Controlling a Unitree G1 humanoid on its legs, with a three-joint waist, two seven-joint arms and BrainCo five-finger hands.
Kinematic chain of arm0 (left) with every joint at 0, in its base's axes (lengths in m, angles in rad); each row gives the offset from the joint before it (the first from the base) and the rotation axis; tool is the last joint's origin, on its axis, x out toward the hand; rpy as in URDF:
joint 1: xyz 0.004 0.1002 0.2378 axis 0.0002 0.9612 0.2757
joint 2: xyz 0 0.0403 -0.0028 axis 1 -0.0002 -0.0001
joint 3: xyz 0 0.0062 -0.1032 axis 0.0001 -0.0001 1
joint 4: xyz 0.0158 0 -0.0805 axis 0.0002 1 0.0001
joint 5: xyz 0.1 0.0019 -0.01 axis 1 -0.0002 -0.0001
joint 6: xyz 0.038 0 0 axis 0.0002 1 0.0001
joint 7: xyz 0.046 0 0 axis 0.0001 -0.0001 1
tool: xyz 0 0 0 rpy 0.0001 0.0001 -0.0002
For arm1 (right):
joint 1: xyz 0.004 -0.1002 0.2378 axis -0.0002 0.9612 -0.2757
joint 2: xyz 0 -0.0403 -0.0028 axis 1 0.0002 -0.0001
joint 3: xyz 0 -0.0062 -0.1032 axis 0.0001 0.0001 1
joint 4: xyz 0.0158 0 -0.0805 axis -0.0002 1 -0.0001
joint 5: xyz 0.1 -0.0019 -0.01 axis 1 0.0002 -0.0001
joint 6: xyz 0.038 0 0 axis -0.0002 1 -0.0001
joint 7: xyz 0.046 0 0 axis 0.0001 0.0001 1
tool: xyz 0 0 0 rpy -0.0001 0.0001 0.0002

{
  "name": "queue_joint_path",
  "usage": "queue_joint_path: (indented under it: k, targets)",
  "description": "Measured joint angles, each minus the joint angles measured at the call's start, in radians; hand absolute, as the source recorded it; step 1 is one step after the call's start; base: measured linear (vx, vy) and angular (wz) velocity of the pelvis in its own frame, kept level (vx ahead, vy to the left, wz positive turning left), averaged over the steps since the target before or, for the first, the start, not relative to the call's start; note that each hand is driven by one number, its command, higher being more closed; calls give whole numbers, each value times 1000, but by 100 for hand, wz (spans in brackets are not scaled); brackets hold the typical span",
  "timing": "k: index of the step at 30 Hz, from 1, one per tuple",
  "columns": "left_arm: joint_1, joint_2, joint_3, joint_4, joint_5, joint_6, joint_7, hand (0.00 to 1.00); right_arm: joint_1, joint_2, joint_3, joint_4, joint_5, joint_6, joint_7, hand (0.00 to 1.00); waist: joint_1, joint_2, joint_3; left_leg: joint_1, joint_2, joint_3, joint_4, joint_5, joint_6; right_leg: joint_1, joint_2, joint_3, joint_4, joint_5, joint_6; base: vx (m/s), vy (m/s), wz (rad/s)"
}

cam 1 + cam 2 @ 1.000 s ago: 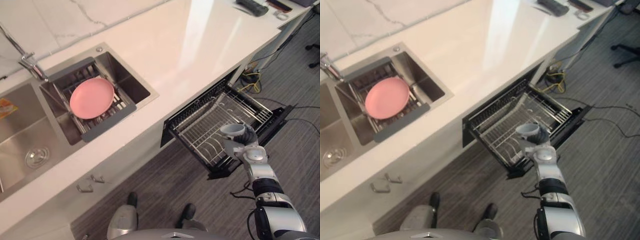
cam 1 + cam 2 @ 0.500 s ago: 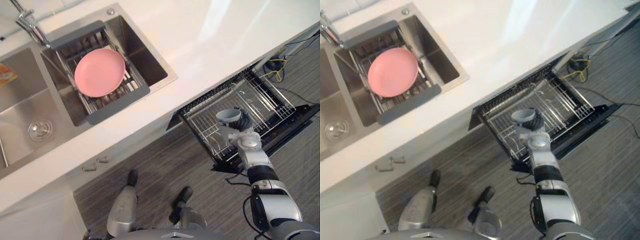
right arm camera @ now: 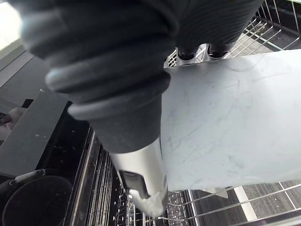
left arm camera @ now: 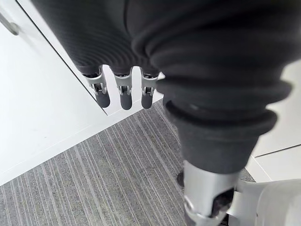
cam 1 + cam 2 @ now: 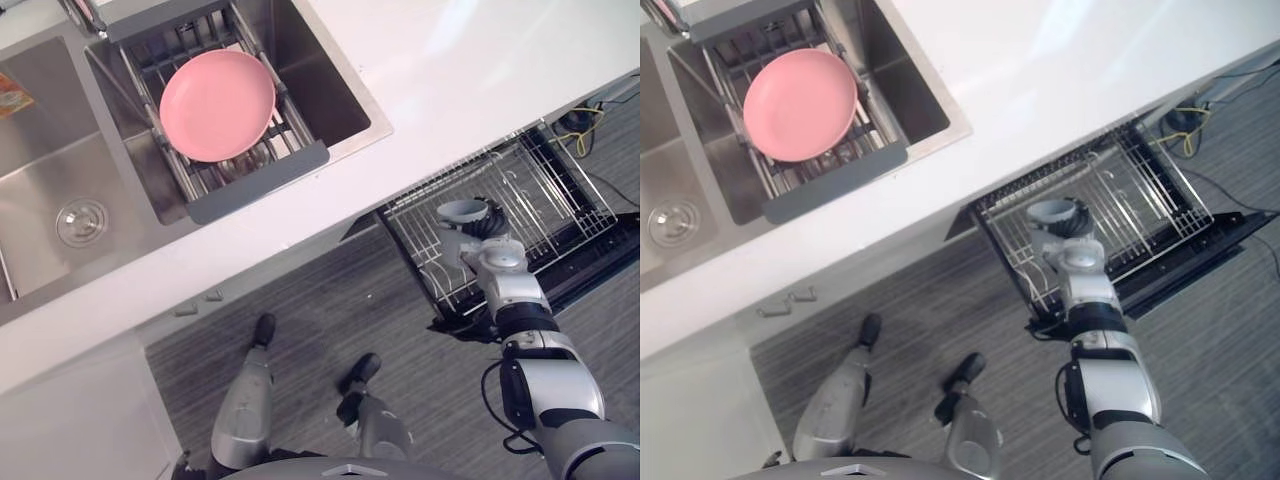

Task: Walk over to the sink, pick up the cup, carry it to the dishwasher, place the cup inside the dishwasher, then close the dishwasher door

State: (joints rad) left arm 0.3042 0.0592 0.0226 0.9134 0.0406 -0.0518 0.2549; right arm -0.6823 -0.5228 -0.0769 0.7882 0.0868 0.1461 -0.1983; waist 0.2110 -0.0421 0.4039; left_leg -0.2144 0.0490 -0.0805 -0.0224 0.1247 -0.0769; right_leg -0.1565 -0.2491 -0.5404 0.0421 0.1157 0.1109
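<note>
Cup (image 5: pixel 460 211): right of centre in the eye views, held above the wire dishwasher rack (image 5: pixel 545 190), not yet set down.
Right hand (image 5: pixel 488 238): fingers (image 3: pixel 186 53) curled round the cup's pale wall.
Left hand (image 4: pixel 123 87): fingers hang straight and loose over the floor, holding nothing.
Changed: the whole view has shifted, so the camera moved. The sink (image 5: pixel 330 80) and pink plate (image 5: pixel 217 105) only slid toward the upper right, and the cup has stayed over the rack.
Meaning: carrying looks finished. Lowering and release come next, then the open dishwasher door (image 5: pixel 610 265).
</note>
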Motion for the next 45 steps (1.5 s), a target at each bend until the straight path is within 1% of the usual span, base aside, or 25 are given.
queue_joint_path:
  k: [2,5,6,7,11,12,13,15,19,20,22,24,28,30,32,34,38,39,40,42,43,45]
  targets:
    - [-3,1,-5,0,0,0,0,0,-31,-21,0,25,3,12,1,100,0,0,5,-16,-1,1,-1,7,1,-22,-4,4,10,0,0,-57,9,-2]
    - [-5,2,-9,0,0,-1,0,0,-59,-43,28,59,3,18,5,100,-1,-1,17,-17,-1,0,-2,10,1,-24,-4,5,12,0,0,-37,-5,0]
    - [-7,7,-28,0,0,-1,1,0,-66,-49,33,67,1,30,14,100,-1,-1,17,-18,-2,1,-2,10,1,-25,-4,6,12,0,0,-34,-12,-3]
    - [-8,10,-37,1,0,-1,0,0,-81,-53,37,84,-8,32,22,100,-1,-1,17,-22,-2,2,-2,10,1,-33,-4,9,14,1,0,-32,-13,-4]
    - [-12,16,-46,0,-5,-2,1,0,-135,-87,59,133,-45,57,64,100,-2,0,28,-47,-1,1,-2,20,-1,-59,-4,9,16,4,-4,-15,-12,0]
    - [-16,18,-51,1,-12,-2,1,0,-142,-94,66,144,-57,69,72,0,-2,0,30,-47,-1,1,-2,20,-1,-59,-4,9,16,4,-4,-28,-33,0]
    - [-16,23,-67,1,-18,-2,1,0,-154,-95,66,162,-66,73,89,0,-1,0,30,-47,-2,1,-2,20,-1,-59,-4,9,15,4,-4,0,0,0]
    - [-17,26,-73,1,-18,-4,1,0,-165,-100,66,184,-94,73,100,0,-1,1,30,-49,-4,1,-2,20,-1,-61,-4,9,16,4,-4,0,0,0]
    - [-18,29,-80,2,-18,-12,1,0,-191,-121,74,232,-93,57,112,0,1,2,31,-58,-4,0,-2,22,-1,-73,-4,9,19,4,-4,-40,-25,0]
    - [-19,32,-87,3,-18,-12,1,0,-201,-124,74,248,-93,42,111,0,1,4,32,-63,-4,0,-2,23,-1,-77,-5,10,21,4,-4,-40,-29,0]
    - [-28,36,-109,4,-17,-13,2,0,-209,-136,74,252,-91,26,108,0,5,16,42,-63,-4,-1,-2,24,0,-79,-6,10,24,4,-4,-48,-33,1]
    - [-34,35,-113,10,-17,-15,2,0,-223,-138,74,252,-83,23,105,0,5,22,46,-64,-4,-1,-3,26,0,-80,-7,10,27,4,-4,-44,-30,0]
    - [-36,36,-114,13,-16,-21,2,0,-231,-138,71,252,-26,2,100,0,3,24,47,-60,-3,0,-5,28,0,-79,-8,10,27,4,-4,-25,-38,0]
    - [-36,36,-113,12,-14,-22,2,0,-230,-138,69,252,-2,0,98,0,2,24,47,-51,-3,1,-8,28,0,-71,-8,10,26,4,-4,-14,-38,-1]
    - [-36,36,-114,12,-4,-22,3,0,-223,-138,63,251,33,-17,95,0,0,24,47,-14,-3,6,-21,29,1,-41,-8,13,19,4,-4,-12,-23,-6]
    - [-35,37,-119,11,4,-22,5,0,-211,-137,52,235,73,-50,85,0,-4,24,47,16,-6,12,-26,25,-4,-13,-5,17,7,4,-4,-21,0,-8]
    - [-34,34,-121,12,3,-18,22,0,-139,-123,29,122,135,-86,83,0,-11,23,42,28,-2,23,-28,19,-12,4,6,26,-20,14,-7,-19,-9,-9]
    - [-31,33,-120,12,2,-12,23,0,-104,-106,19,73,156,-93,81,0,-19,23,40,42,-2,25,-29,19,-12,21,10,26,-34,22,-3,9,-16,-6]
    - [-29,32,-119,12,2,-8,23,0,-82,-97,13,47,167,-95,81,0,-23,22,35,47,-2,26,-29,19,-12,27,11,27,-39,23,-2,16,-17,-5]
    - [-3,26,-103,15,2,12,24,0,39,-33,-41,-62,227,-108,77,0,-41,15,-23,63,-3,28,-31,12,-11,53,17,25,-66,30,1,50,-20,-2]
    - [5,25,-101,17,1,14,24,0,72,-15,-54,-86,241,-115,76,0,-45,14,-40,68,-3,28,-31,9,-11,59,18,24,-70,30,1,92,-29,-3]
    - [31,20,-80,20,-1,20,25,0,191,51,-96,-195,272,-138,57,0,-59,4,-96,89,-3,32,-30,-6,-10,87,23,25,-92,32,4,79,-26,-8]
